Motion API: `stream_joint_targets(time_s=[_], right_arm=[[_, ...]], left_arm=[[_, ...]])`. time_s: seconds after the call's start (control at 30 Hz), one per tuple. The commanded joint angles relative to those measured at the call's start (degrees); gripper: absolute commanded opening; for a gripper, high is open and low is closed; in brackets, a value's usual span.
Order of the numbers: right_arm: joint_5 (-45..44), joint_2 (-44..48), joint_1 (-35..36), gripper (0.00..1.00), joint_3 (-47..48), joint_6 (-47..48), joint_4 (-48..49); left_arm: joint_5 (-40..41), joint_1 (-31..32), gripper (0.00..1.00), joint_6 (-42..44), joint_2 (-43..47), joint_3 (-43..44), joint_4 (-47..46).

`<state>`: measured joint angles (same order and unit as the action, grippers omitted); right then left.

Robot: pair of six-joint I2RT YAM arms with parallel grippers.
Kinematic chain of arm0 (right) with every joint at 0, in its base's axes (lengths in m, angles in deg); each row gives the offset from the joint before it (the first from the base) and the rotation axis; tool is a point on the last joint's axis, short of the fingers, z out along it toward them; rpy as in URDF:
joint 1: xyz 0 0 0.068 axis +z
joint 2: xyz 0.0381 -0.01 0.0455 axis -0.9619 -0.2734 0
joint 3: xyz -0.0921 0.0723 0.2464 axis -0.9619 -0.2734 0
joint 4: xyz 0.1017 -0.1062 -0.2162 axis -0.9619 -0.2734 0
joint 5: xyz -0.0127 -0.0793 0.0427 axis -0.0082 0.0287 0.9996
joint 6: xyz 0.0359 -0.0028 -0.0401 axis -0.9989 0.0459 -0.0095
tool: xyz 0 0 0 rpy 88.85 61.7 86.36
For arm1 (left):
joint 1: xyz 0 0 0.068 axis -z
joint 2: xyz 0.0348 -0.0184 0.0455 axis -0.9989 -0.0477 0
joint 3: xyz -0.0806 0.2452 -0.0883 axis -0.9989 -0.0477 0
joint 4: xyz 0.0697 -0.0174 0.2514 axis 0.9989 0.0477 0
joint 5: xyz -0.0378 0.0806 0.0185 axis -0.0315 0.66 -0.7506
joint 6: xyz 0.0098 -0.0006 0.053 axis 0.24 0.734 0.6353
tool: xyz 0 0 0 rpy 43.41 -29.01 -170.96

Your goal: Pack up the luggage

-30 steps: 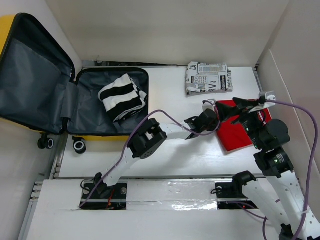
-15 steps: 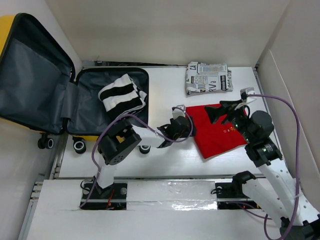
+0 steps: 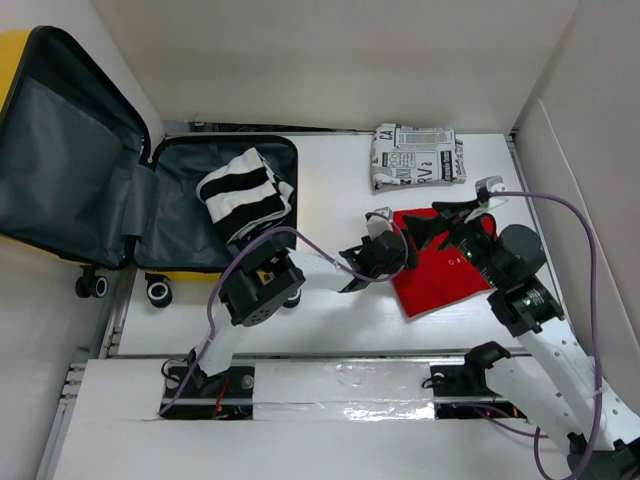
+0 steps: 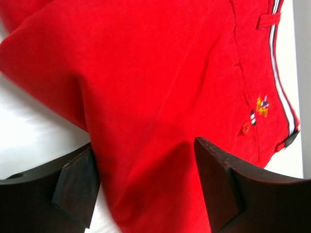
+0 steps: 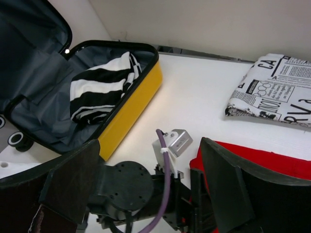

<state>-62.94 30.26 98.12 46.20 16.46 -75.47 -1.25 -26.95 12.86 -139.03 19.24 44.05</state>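
Note:
The luggage (image 3: 70, 160) lies open at the left, yellow shell with dark grey lining, and a black-and-white striped garment (image 3: 245, 195) rests in its lower half. A folded red shirt (image 3: 445, 270) lies on the table right of centre. My left gripper (image 3: 385, 255) is at the shirt's left edge. In the left wrist view its jaws stand apart, open (image 4: 146, 194), with the red shirt (image 4: 160, 82) spread beneath and between them. My right gripper (image 3: 450, 222) hovers open over the shirt's far edge. In the right wrist view its fingers stand wide (image 5: 150, 189), framing the left arm's wrist.
A folded newspaper-print garment (image 3: 418, 155) lies at the back, right of the luggage. The luggage's yellow side wall (image 5: 131, 99) faces the shirt across bare white table. Its black wheels (image 3: 158, 292) stick out at the front left. Walls enclose the table at the back and right.
My left gripper went from shut to open. It dragged the red shirt leftward, let go, then shifted right onto the shirt's edge. My right gripper moved slightly left.

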Motion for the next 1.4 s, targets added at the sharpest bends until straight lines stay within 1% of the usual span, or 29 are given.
stream_joint_targets(time_s=[0.0,0.03,0.1,0.13,0.17,0.23,0.33,0.4,0.47,0.5,0.53,0.57,0.6,0.63,0.7,0.73,0.77,0.83,0.87,0.93,0.97,1.03,1.07,1.1,1.17,1.2,1.3,1.33,1.37], right_arm=[[-1.6,1.9,0.4,0.89,0.3,0.6,2.5],[-1.5,2.1,0.4,0.89,0.4,0.6,2.4],[-0.8,2.4,0.4,0.89,0.9,0.6,1.4],[0.0,3.2,0.4,0.89,1.4,0.4,1.2],[0.5,3.7,0.4,0.89,1.4,0.4,1.2],[0.9,5.5,0.4,0.89,1.5,0.0,1.2],[0.2,6.9,1.0,0.88,1.7,0.2,1.2],[-0.2,7.4,1.0,0.88,1.9,0.4,-0.7],[-0.2,7.3,1.0,0.88,2.0,0.7,-0.9],[-0.1,7.3,1.0,0.88,2.0,0.7,-0.8],[0.0,7.3,1.0,0.87,1.9,0.7,-0.6],[-0.1,7.3,1.0,0.87,1.9,0.6,-0.4],[-0.3,7.5,1.0,0.87,1.6,0.6,-0.2],[-0.7,7.7,1.0,0.87,1.4,0.9,-0.2],[-2.3,8.3,1.0,0.87,0.0,1.0,0.2],[-4.3,8.4,1.0,0.87,-0.8,1.1,2.6],[-5.1,8.4,1.0,0.87,-1.9,1.1,4.1],[-5.8,7.4,1.0,0.87,-4.3,1.3,6.0],[-5.8,6.7,1.0,0.87,-4.6,1.6,6.4],[-5.7,5.6,1.0,0.87,-5.3,1.8,6.4],[-5.7,5.0,1.0,0.87,-5.5,1.9,6.3],[-5.8,4.8,1.0,0.87,-6.0,2.2,6.5],[-5.9,5.1,1.0,0.87,-6.5,2.4,6.6],[-6.0,5.2,1.0,0.87,-6.6,2.6,6.4],[-6.8,6.1,1.0,0.87,-6.8,3.1,5.7],[-7.1,6.3,1.0,0.87,-6.9,3.3,5.5],[-8.3,6.8,1.0,0.88,-7.1,3.3,4.8],[-8.3,6.8,1.0,0.88,-7.0,3.3,4.5],[-8.3,7.0,1.0,0.88,-6.9,3.4,4.3]], left_arm=[[-3.7,0.5,0.68,-3.4,-5.4,4.0,4.4],[-3.8,1.1,0.66,-4.2,-7.5,5.0,4.3],[-2.9,1.6,0.52,-5.9,-9.0,6.6,3.3],[-2.6,2.3,0.42,-5.7,-10.0,6.7,2.3],[-2.6,2.3,0.22,-5.1,-10.2,6.0,-0.9],[-2.7,2.3,0.01,-2.0,-9.0,4.5,-4.8],[-0.7,0.1,0.0,3.2,-3.9,0.1,-11.1],[-0.5,-1.8,0.0,5.9,-1.7,-0.1,-10.8],[-1.9,-3.3,0.0,10.8,1.3,0.1,-11.2],[-5.1,-5.2,0.0,12.2,2.3,0.6,-10.9],[-7.7,-6.4,0.0,13.6,3.8,1.5,-9.7],[-9.8,-7.7,0.0,15.9,4.5,4.3,-5.9],[-13.1,-8.7,0.0,17.3,5.7,5.1,-4.9],[-14.3,-10.5,0.0,19.2,8.4,5.6,-4.0],[-13.7,-12.1,0.0,23.9,11.7,7.0,0.8],[-13.6,-14.0,0.0,25.4,14.6,8.5,4.4],[-13.8,-15.1,0.0,26.4,15.8,9.2,4.4],[-16.3,-17.7,0.0,29.6,19.8,10.6,9.1],[-17.2,-20.5,0.0,30.8,20.7,12.9,10.8],[-18.6,-23.6,0.0,34.8,23.0,15.6,17.4],[-19.4,-27.2,0.0,36.0,23.5,17.9,21.0],[-21.4,-31.1,0.0,38.0,25.5,19.1,23.0],[-21.6,-33.0,0.0,38.5,26.1,19.8,25.8],[-20.9,-36.5,0.0,38.7,26.8,19.7,26.5],[-21.3,-40.3,0.0,39.3,29.5,17.5,26.3],[-22.2,-44.2,0.0,39.1,30.4,16.5,26.1],[-23.3,-49.5,0.0,39.4,32.6,13.0,25.3],[-23.0,-52.5,0.0,39.5,33.5,12.0,25.2],[-23.0,-54.1,0.0,39.5,34.0,9.5,24.9]])
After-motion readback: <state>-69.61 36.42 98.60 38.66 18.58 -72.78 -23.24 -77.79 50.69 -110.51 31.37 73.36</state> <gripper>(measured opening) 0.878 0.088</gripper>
